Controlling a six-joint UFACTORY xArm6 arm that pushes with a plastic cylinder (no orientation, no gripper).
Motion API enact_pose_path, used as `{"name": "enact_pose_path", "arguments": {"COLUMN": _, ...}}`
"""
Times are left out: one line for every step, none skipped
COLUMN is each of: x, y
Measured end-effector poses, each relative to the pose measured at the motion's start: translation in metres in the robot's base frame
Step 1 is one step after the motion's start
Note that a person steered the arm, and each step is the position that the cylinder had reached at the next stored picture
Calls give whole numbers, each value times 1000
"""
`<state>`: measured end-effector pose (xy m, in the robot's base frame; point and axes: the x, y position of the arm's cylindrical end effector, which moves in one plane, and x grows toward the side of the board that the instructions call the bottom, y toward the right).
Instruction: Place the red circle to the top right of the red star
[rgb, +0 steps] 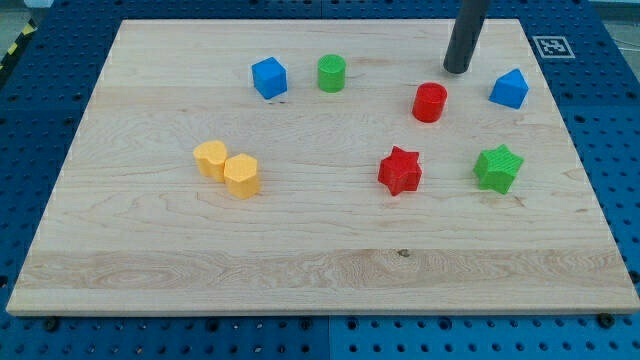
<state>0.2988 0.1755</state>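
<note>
The red circle (430, 102) stands upright on the wooden board (150, 270), right of centre near the view's top. The red star (400, 170) lies below it and slightly to its left. My tip (457, 70) touches the board just above and to the right of the red circle, a small gap apart from it. The rod rises out of the view's top.
A blue block (510, 89) sits right of the red circle. A green star (498, 167) lies right of the red star. A green cylinder (332, 73) and a blue cube (269, 77) are at the top middle. Two yellow blocks (228, 167) touch at the left.
</note>
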Motion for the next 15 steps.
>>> {"name": "enact_pose_path", "arguments": {"x": 15, "y": -9}}
{"name": "enact_pose_path", "arguments": {"x": 44, "y": -9}}
{"name": "enact_pose_path", "arguments": {"x": 75, "y": -6}}
{"name": "enact_pose_path", "arguments": {"x": 82, "y": -4}}
{"name": "enact_pose_path", "arguments": {"x": 76, "y": -4}}
{"name": "enact_pose_path", "arguments": {"x": 65, "y": -2}}
{"name": "enact_pose_path", "arguments": {"x": 44, "y": -2}}
{"name": "enact_pose_path", "arguments": {"x": 38, "y": -2}}
{"name": "enact_pose_path", "arguments": {"x": 36, "y": -3}}
{"name": "enact_pose_path", "arguments": {"x": 36, "y": -4}}
{"name": "enact_pose_path", "arguments": {"x": 41, "y": -7}}
{"name": "enact_pose_path", "arguments": {"x": 52, "y": -9}}
{"name": "enact_pose_path", "arguments": {"x": 53, "y": -16}}
{"name": "enact_pose_path", "arguments": {"x": 53, "y": -23}}
{"name": "enact_pose_path", "arguments": {"x": 53, "y": -26}}
